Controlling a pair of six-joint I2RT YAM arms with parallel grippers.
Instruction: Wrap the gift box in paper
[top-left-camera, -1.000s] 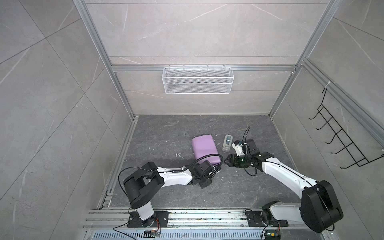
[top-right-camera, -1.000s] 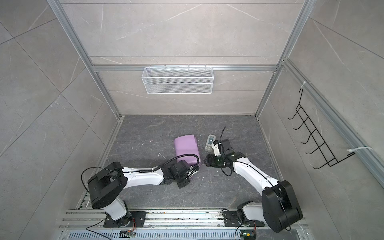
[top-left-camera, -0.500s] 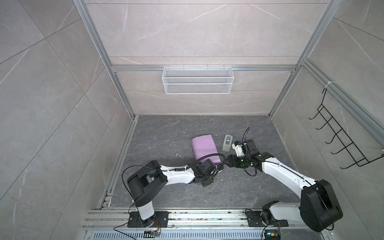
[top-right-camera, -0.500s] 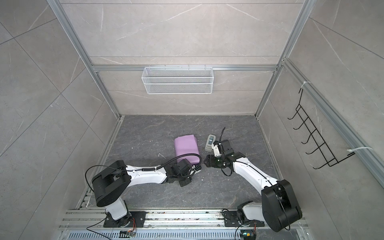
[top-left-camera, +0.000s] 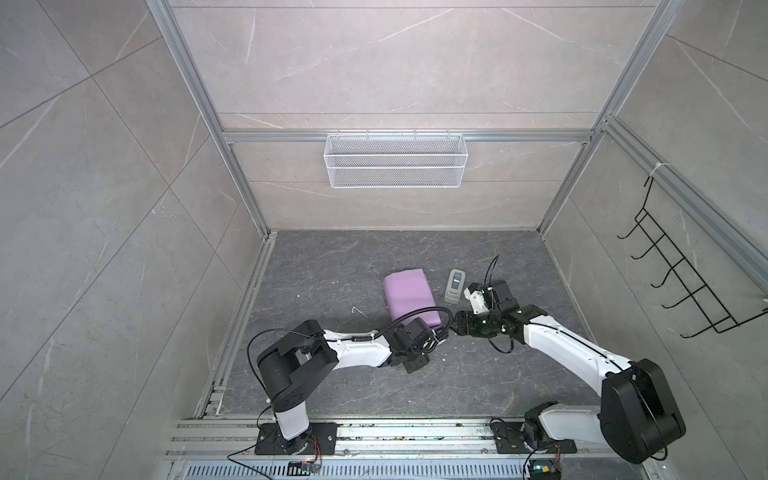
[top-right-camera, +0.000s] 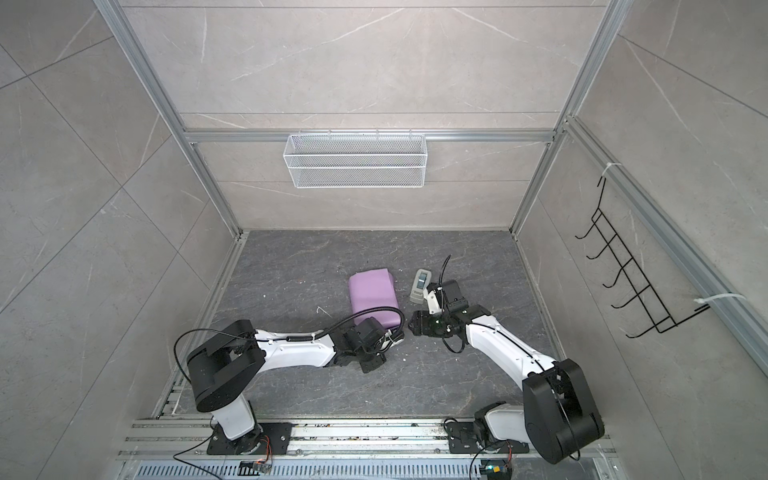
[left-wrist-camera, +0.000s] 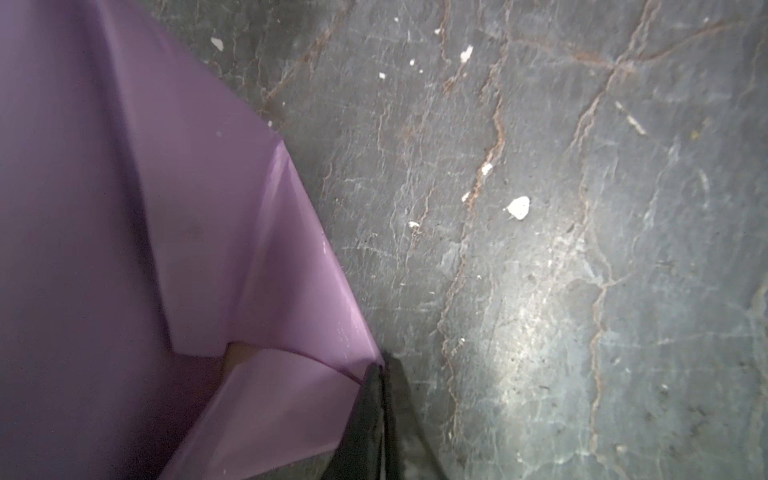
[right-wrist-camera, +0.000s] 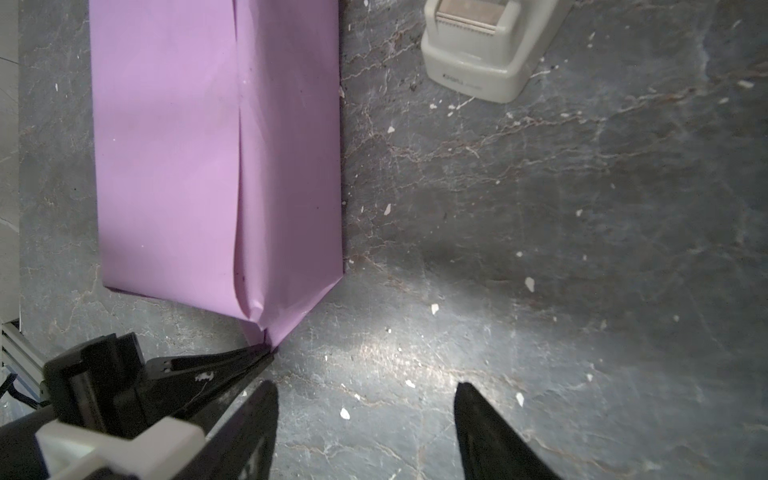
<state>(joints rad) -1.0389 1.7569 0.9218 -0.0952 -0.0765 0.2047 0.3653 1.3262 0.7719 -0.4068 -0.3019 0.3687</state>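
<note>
Right wrist view: left claw clenched, its tips pinching the pointed end flap of the paper; the left wrist view agrees, the lilac point running into closed jaws. Right claw released and empty; its jaws are spread over bare tabletop, just beside the left claw's tips, touching nothing. Paper lies folded round a flat block near the middle of the tabletop, lilac face out, a seam running along the top face. Gift box is hidden inside the wrap, so none of it can be confirmed by sight. Tape dispenser stands near the parcel's far end, on the right arm's side, apart from it.

Assessment: the long wrap appears done; the step in hand is closing the near end by its triangular flap. The next move calls for drawing that flap up taut against the parcel's end and holding it there; the free claw is placed to steady the parcel or fetch tape. The far end's finish cannot be judged.
</note>
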